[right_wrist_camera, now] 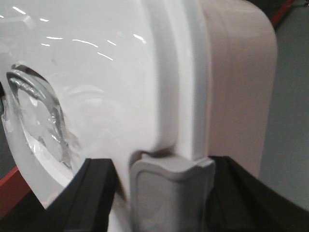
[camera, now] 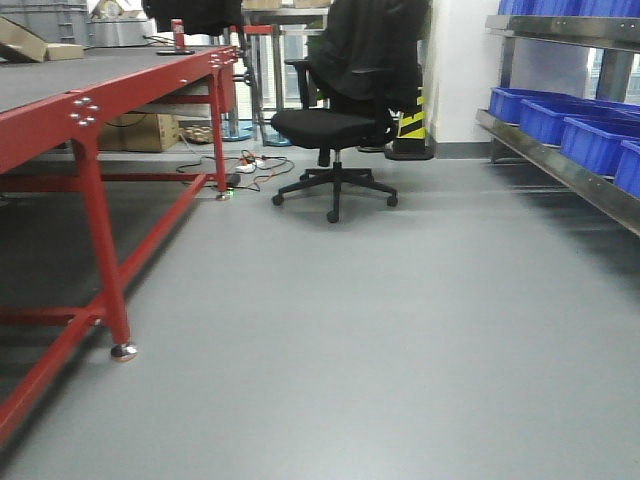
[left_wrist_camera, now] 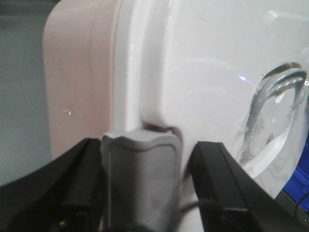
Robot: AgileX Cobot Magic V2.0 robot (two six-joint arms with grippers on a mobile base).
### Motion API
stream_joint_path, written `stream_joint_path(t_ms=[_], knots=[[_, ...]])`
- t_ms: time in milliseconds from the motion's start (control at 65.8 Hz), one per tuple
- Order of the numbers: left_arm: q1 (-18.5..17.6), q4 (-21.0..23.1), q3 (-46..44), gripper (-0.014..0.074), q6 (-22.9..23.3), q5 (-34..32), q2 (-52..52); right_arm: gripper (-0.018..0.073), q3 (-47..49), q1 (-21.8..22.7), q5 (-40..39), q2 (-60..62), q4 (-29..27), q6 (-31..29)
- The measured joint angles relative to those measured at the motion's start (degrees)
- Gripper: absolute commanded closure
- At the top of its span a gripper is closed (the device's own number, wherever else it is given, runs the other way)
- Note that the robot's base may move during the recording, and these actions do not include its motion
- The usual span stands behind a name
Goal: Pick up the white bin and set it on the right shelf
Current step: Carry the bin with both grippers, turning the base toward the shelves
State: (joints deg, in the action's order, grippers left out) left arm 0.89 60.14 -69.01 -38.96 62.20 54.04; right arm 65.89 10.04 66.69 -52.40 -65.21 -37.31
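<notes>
Fingers on the left arm (left_wrist_camera: pixel 227 188) stand apart astride a grey latch (left_wrist_camera: pixel 142 179) on the bin (left_wrist_camera: pixel 193 72). One finger is against the latch and a sliver of white shows beside the other, so they bracket it and do not visibly clamp it. The right fingers (right_wrist_camera: pixel 91 193) do the same on the opposite latch (right_wrist_camera: pixel 169 193).

The bin sits between the two wrists, its glossy lid facing both cameras and grey floor showing past its pinkish wall. It looks carried in the air, though what is under it is hidden, and the front view does not show it at all.

It is probably light but bulky, stiff at the rim, and slick on the lid. Inward pressure from both arms, with the latches as stops, seems the safest hold. The recessed handle (left_wrist_camera: pixel 275 111) is too shallow for these fingers.

Both wrists point inward at each other, level with the lid edge.

Ahead, the red worktop (camera: pixel 100 75) is at left, a chair (camera: pixel 335 125) is in the middle, and the shelf (camera: pixel 560 165) with blue bins (camera: pixel 560 120) is at right. The shelf is well apart from the bin, so placing is not yet begun.
</notes>
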Motion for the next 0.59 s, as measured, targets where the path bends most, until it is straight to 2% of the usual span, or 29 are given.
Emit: stream_joint_path(t_ms=[593], knots=[[0.00,0.00,0.00,0.0378,0.00,0.00,0.00,0.0147,0.00,0.00,0.00,0.00,0.00,0.00]])
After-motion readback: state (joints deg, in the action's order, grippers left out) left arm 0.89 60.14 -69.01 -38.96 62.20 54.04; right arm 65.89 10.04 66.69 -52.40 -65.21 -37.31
